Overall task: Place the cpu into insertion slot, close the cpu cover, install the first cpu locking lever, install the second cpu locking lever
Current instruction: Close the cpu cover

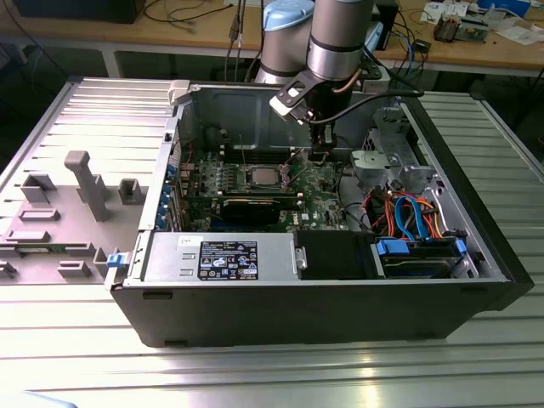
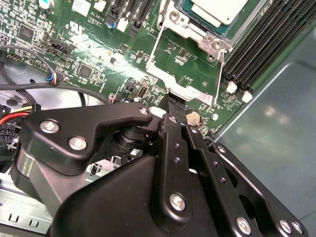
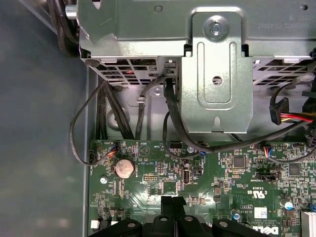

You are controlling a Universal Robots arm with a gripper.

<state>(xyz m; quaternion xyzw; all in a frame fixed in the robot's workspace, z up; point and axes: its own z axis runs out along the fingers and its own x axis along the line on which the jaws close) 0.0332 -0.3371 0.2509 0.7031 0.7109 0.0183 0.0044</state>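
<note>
The cpu (image 2: 217,9), with its silvery top, lies in the insertion slot (image 2: 195,33) on the green board; in the exterior view it (image 1: 262,176) sits mid-case. The cpu cover (image 2: 185,84) stands tilted open at the slot's edge. Green board shows through its window between two thin side rails. My gripper (image 2: 173,106) is shut with nothing between its fingers. Its tips are right at the cover's free edge, though contact is hard to tell. In the exterior view the gripper (image 1: 320,155) hangs to the right of the slot. In the first wrist view it (image 3: 173,201) is just above the board.
Long black memory slots (image 2: 256,44) run beside the socket. A black graphics card (image 1: 251,206) lies in front of it, and a grey power supply (image 1: 221,255) sits by the near case wall. A metal drive cage (image 3: 212,74) and cables (image 1: 408,212) crowd the exterior view's right.
</note>
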